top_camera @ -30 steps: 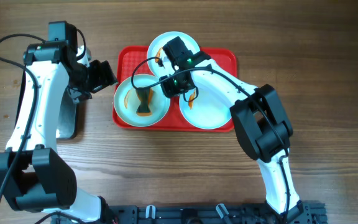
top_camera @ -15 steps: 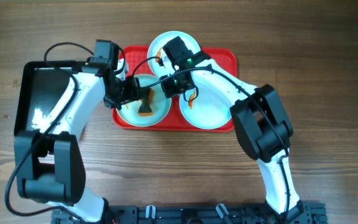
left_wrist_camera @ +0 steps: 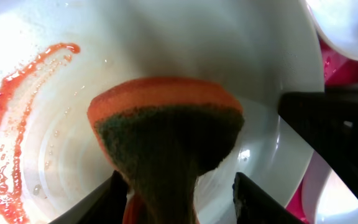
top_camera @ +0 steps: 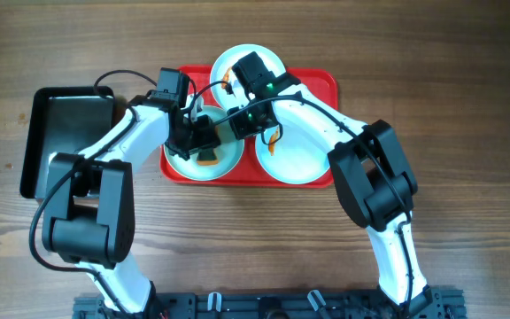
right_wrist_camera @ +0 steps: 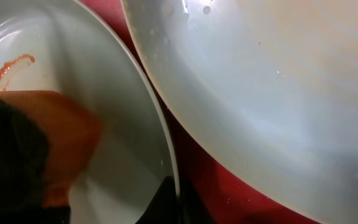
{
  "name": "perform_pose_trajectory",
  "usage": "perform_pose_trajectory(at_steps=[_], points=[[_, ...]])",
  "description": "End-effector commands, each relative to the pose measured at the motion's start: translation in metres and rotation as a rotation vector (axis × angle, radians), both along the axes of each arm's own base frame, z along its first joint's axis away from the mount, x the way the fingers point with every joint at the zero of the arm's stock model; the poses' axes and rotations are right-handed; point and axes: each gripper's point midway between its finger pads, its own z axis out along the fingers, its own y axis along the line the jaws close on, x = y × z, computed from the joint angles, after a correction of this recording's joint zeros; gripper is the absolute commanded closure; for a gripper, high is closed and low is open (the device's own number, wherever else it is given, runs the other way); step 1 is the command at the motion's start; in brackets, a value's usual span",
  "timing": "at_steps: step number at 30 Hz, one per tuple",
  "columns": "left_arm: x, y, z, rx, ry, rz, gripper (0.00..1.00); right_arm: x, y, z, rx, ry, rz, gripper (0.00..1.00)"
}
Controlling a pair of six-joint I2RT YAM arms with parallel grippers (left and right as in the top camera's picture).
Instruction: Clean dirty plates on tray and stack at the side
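Note:
Three white plates lie on the red tray [top_camera: 321, 81]: a left plate [top_camera: 180, 158], a top one [top_camera: 259, 55] and a right one [top_camera: 299, 159]. An orange sponge with a dark scouring side [top_camera: 207, 157] stands on the left plate, which has an orange-red smear [left_wrist_camera: 5, 124]. My left gripper [top_camera: 198, 135] is open, its fingers [left_wrist_camera: 185, 208] straddling the sponge [left_wrist_camera: 166, 130]; only the left finger touches it. My right gripper [top_camera: 241, 124] is shut [right_wrist_camera: 174, 196] on the left plate's rim [right_wrist_camera: 160, 124]. Another plate [right_wrist_camera: 266, 93] lies beside it.
A glossy black tray [top_camera: 60, 133] lies on the wooden table left of the red tray. The two arms meet close together over the red tray's left half. Bare red tray floor [right_wrist_camera: 229, 193] shows between the plates.
My left arm swung right from over the black tray to the left plate, and its gripper now sits around the sponge. The right arm and the plates have not moved.

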Motion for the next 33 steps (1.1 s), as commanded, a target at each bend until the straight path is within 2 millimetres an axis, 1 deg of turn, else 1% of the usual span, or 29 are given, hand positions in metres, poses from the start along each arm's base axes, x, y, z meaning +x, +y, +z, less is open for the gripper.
perform_pose_trajectory(at_steps=[1, 2, 4, 6, 8, 9, 13, 14, 17, 18, 19, 20, 21, 22, 23, 24, 25, 26, 28, 30, 32, 33], points=[[0.001, 0.012, -0.016, 0.082, 0.004, 0.013, 0.69, -0.004, -0.002, -0.014, -0.023, 0.023, 0.004, 0.96], [0.003, 0.012, -0.016, 0.082, -0.008, 0.014, 0.7, -0.004, -0.002, -0.015, -0.023, 0.024, 0.004, 0.96], [0.006, 0.01, -0.015, 0.074, -0.017, 0.021, 0.96, -0.004, -0.002, -0.015, -0.023, 0.024, 0.004, 0.96], [0.004, -0.001, -0.01, 0.007, -0.011, 0.007, 0.96, -0.004, -0.002, -0.015, -0.024, 0.023, 0.004, 0.96], [0.002, -0.019, -0.003, -0.107, 0.001, -0.018, 0.96, -0.004, -0.002, -0.015, -0.024, 0.023, 0.005, 0.96], [0.002, -0.022, -0.001, -0.126, 0.001, -0.022, 0.96, -0.004, -0.002, -0.015, -0.023, 0.023, 0.005, 0.96], [0.006, -0.017, -0.011, -0.087, -0.006, -0.014, 0.96, -0.004, -0.002, -0.015, -0.024, 0.023, 0.004, 0.96], [0.007, -0.011, -0.018, -0.049, -0.004, -0.006, 0.96, -0.004, -0.002, -0.015, -0.024, 0.024, 0.004, 0.96], [0.008, 0.018, -0.038, 0.124, -0.002, 0.029, 0.96, -0.005, -0.003, -0.015, -0.025, 0.025, 0.005, 0.96], [0.008, 0.026, -0.042, 0.171, -0.004, 0.037, 0.96, -0.005, -0.003, -0.015, -0.025, 0.026, 0.005, 0.96], [0.009, 0.039, -0.044, 0.24, -0.012, 0.049, 0.96, -0.005, -0.003, -0.015, -0.025, 0.025, 0.005, 0.96], [0.011, 0.065, -0.044, 0.387, -0.029, 0.072, 0.96, -0.005, -0.003, -0.015, -0.025, 0.026, 0.005, 0.96], [0.012, 0.083, -0.042, 0.495, -0.042, 0.09, 0.96, -0.005, -0.003, -0.015, -0.025, 0.026, 0.005, 0.96], [0.01, 0.108, -0.036, 0.639, -0.051, 0.108, 0.96, -0.005, -0.003, -0.015, -0.026, 0.026, 0.005, 0.96], [0.01, 0.119, -0.032, 0.708, -0.056, 0.116, 0.96, -0.005, -0.003, -0.015, -0.025, 0.026, 0.005, 0.96], [0.01, 0.136, -0.024, 0.811, -0.066, 0.128, 0.96, -0.005, -0.003, -0.015, -0.025, 0.025, 0.005, 0.96], [0.01, 0.144, -0.019, 0.865, -0.072, 0.134, 0.96, -0.005, -0.003, -0.015, -0.025, 0.025, 0.005, 0.96], [0.013, 0.147, -0.011, 0.887, -0.078, 0.138, 0.96, -0.005, -0.003, -0.015, -0.025, 0.025, 0.005, 0.96], [0.021, 0.142, 0.008, 0.862, -0.098, 0.146, 0.96, -0.005, -0.003, -0.015, -0.025, 0.025, 0.005, 0.96], [0.027, 0.125, 0.024, 0.765, -0.124, 0.143, 0.96, -0.005, -0.003, -0.015, -0.025, 0.025, 0.005, 0.96], [0.029, 0.092, 0.036, 0.563, -0.146, 0.122, 0.96, -0.005, -0.003, -0.015, -0.025, 0.025, 0.005, 0.96], [0.026, 0.07, 0.04, 0.435, -0.141, 0.098, 0.96, -0.005, -0.003, -0.015, -0.025, 0.025, 0.005, 0.96]])
